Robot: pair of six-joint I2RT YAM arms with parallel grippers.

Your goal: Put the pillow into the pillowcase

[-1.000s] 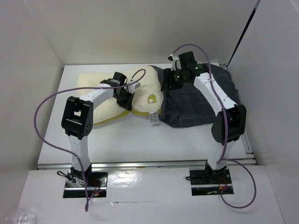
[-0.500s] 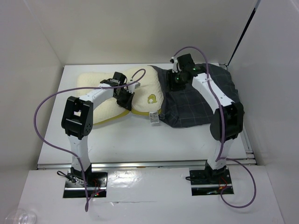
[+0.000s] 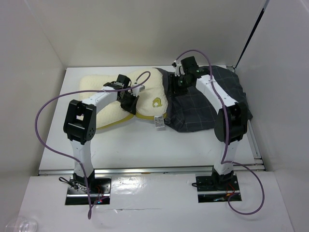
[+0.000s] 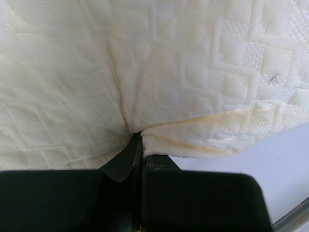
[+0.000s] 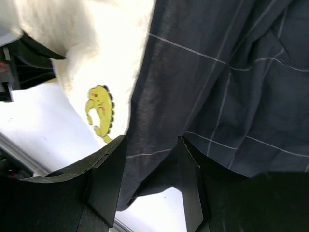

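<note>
Left wrist view: a fold of the soft, light pillow (image 4: 193, 72) is being pinched tight by the left gripper (image 4: 139, 140). The pillow is being rested on the table (image 3: 145, 145) against the limp pillowcase (image 5: 231, 72), whose edge, probably the best hold, is being straddled by the spread right gripper (image 5: 150, 145).

One pillow (image 3: 94, 86) and one pillowcase (image 3: 198, 113) are counted on one table (image 3: 145, 150). One yellow emblem (image 3: 156, 102) and one white tag (image 3: 159, 122) are borne by the pillow. Two arms are counted, the left arm (image 3: 79, 121) and the right arm (image 3: 219, 96), with one gripper each: the left gripper (image 3: 129, 102) and the right gripper (image 3: 176, 83). Two purple cables are seen, the left cable (image 3: 36, 126) and the right cable (image 3: 193, 50). Possibly one clear object (image 3: 19, 224) is cut off at the near corner.
</note>
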